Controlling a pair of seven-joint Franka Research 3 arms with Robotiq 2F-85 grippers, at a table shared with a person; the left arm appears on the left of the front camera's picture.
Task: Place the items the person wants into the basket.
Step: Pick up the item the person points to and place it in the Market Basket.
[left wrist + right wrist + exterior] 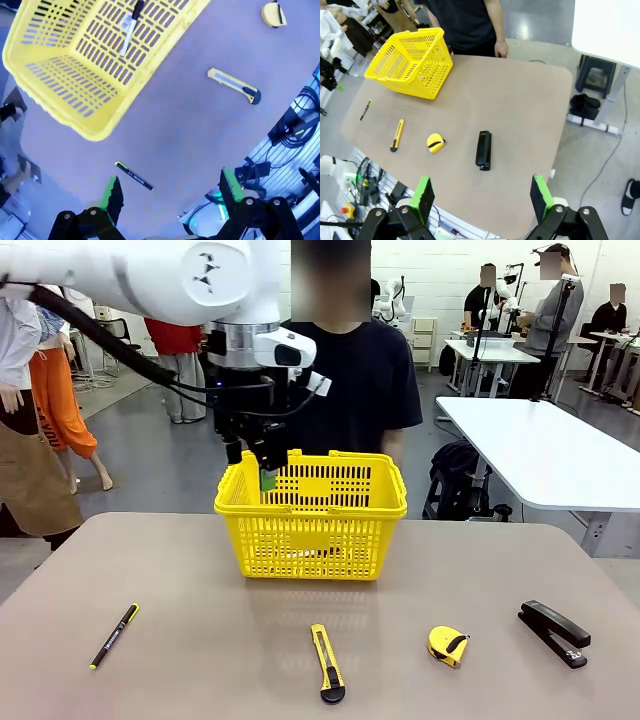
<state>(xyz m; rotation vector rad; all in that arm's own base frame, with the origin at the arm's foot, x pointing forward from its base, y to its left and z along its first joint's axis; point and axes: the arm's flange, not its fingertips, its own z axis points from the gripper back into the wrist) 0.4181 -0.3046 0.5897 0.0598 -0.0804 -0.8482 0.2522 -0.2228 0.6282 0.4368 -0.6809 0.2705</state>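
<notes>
The yellow basket [310, 512] stands at the far middle of the table, in front of the person [345, 370] in a dark T-shirt. My left gripper [255, 465] hangs open and empty over the basket's left rim. In the left wrist view, the white marker [131, 27] lies on the floor of the basket [75, 85], beyond the open left gripper [171, 192]. The black pen [115, 635] lies near the front left, and the tape measure [448, 645] at the front right. High over the table's right end, my right gripper [481, 196] is open and empty.
A yellow utility knife [327, 663] lies at the front middle and a black stapler [553, 633] at the front right. The person's hand [500, 48] rests at the far table edge. A white table [560, 455] stands behind on the right.
</notes>
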